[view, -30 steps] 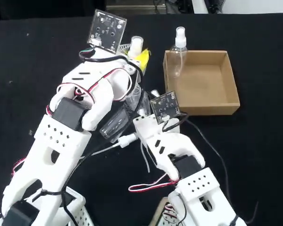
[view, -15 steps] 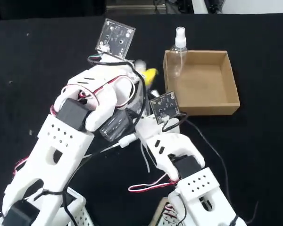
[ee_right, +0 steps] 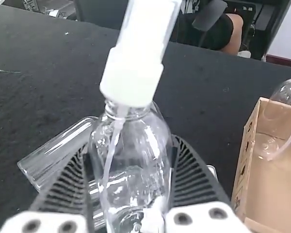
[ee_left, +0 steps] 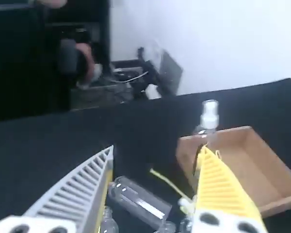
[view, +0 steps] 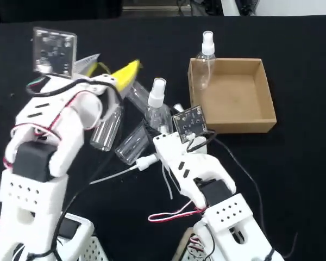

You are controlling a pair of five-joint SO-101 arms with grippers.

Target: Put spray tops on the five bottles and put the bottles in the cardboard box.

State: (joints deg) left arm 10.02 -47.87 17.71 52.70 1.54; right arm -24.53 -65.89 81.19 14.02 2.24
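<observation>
Right tool (ee_right: 131, 153) pinches the clear plastic bottle with white spray top (ee_right: 136, 131); left tool (ee_left: 157, 150) is spread. The top may be loose and drop.

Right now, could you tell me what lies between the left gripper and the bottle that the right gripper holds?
In the high view, an uncapped bottle lies on its side between the left gripper and the held bottle.

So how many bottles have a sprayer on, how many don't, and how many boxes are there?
Bottles with sprayer: 2, the held bottle and the boxed bottle
Bare bottles lying on the table: 3
Cardboard box: 1
Total: 6
</observation>
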